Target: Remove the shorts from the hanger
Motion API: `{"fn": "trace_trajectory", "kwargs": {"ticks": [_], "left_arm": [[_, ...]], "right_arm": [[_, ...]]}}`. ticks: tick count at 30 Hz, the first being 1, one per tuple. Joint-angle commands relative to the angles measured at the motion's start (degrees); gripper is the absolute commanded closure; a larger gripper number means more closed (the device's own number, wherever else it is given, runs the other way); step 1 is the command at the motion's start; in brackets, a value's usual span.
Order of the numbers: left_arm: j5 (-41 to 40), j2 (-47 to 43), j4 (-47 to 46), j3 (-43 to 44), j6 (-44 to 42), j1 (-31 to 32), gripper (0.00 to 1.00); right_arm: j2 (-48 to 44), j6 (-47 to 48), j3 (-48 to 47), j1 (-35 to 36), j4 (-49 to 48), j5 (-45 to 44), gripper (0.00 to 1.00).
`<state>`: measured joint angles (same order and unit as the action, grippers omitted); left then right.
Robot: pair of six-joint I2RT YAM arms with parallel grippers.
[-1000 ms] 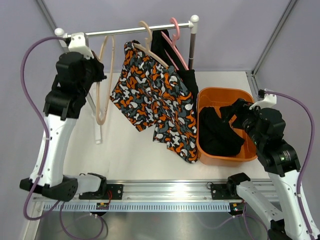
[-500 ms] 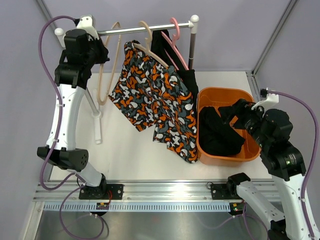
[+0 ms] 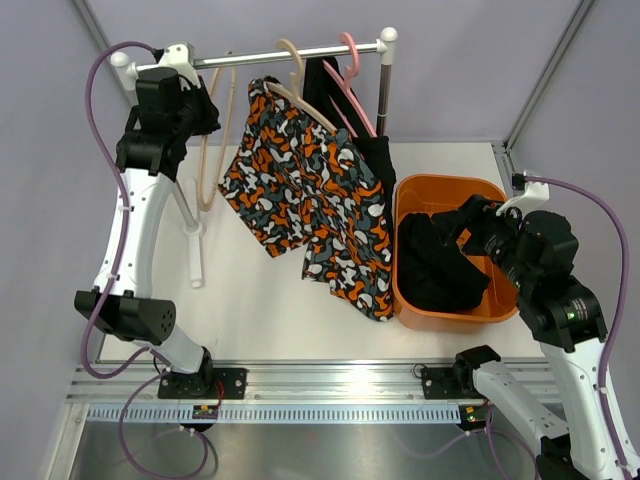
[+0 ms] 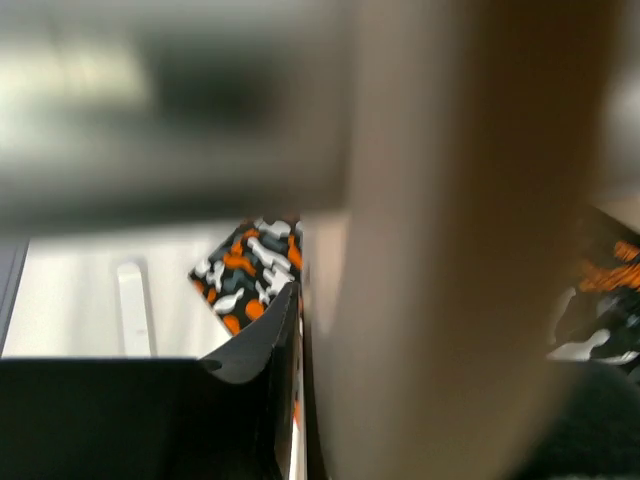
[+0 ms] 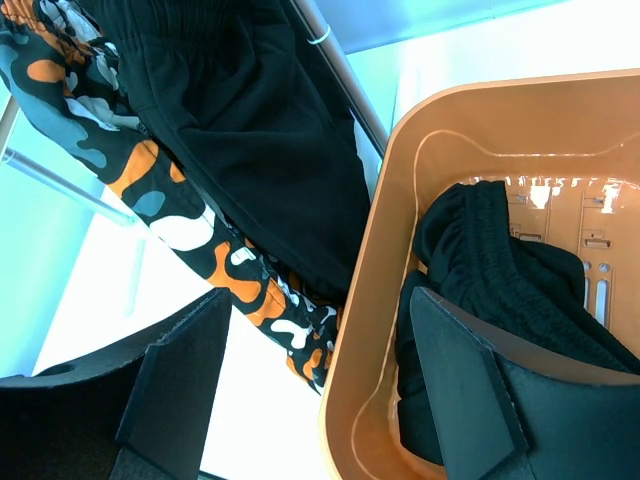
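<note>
White tabletop (image 3: 260,290) is enclosed by pale lilac walls, with both arm bases bolted to a metal rail at its near edge. At the near right, an orange bin (image 3: 430,190) is seen with one black pair of shorts (image 3: 435,265) crumpled inside. The right gripper (image 3: 470,222) is held over the bin's right side, its fingers (image 5: 180,370) spread wide with nothing between them. Just left of the bin, the patterned shorts (image 3: 320,200) are draped from a wooden hanger (image 3: 300,100), their lower hem lying on the table beside the bin's wall. Behind them, a second black pair (image 3: 375,160) is hung under a pink hanger (image 3: 352,60). Both hangers are hooked on the rack bar (image 3: 280,56) at the far edge. At the bar's left end the left gripper (image 3: 207,108) is raised against an empty beige hanger (image 4: 450,250). This hanger fills the blurred wrist view, and the fingers are nearly closed, just starting to open.
</note>
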<state>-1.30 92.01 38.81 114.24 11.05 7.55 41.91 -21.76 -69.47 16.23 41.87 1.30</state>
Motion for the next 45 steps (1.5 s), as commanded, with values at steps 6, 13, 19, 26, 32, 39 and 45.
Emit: {"fn": "trace_trajectory", "kwargs": {"ticks": [6, 13, 19, 26, 32, 39, 45], "left_arm": [[-1.5, -8.0, -2.7, -6.2, 0.9, -0.3, 0.7], [-2.4, -14.3, -4.0, -7.1, 1.0, -0.3, 0.5], [-4.9, -23.2, -7.8, -10.1, 1.1, 0.9, 0.41], [-9.8, -28.6, -10.0, -10.3, 1.1, 8.9, 0.41], [-20.6, -23.9, -11.8, -9.5, 1.2, 27.0, 0.41], [-37.2, -11.4, -20.3, -7.5, 0.7, 41.9, 0.32], [-46.9, -0.2, -20.1, 1.8, 5.2, 42.0, 0.3]], "right_arm": [[0.0, 1.4, -1.2, -0.2, -0.5, 2.1, 0.19], [-0.8, 1.5, -1.5, -0.2, 0.5, 2.0, 0.19], [-1.3, 2.1, -1.8, -0.2, 1.5, 1.3, 0.18], [-2.1, 2.2, -1.6, -0.2, 2.2, 1.3, 0.18], [-2.3, 2.1, -2.2, -0.2, 3.0, 1.4, 0.18], [-1.9, 2.0, -3.0, -0.2, 4.5, 1.1, 0.18], [-1.6, 2.8, -3.7, -0.2, 6.4, -0.1, 0.18]]}}
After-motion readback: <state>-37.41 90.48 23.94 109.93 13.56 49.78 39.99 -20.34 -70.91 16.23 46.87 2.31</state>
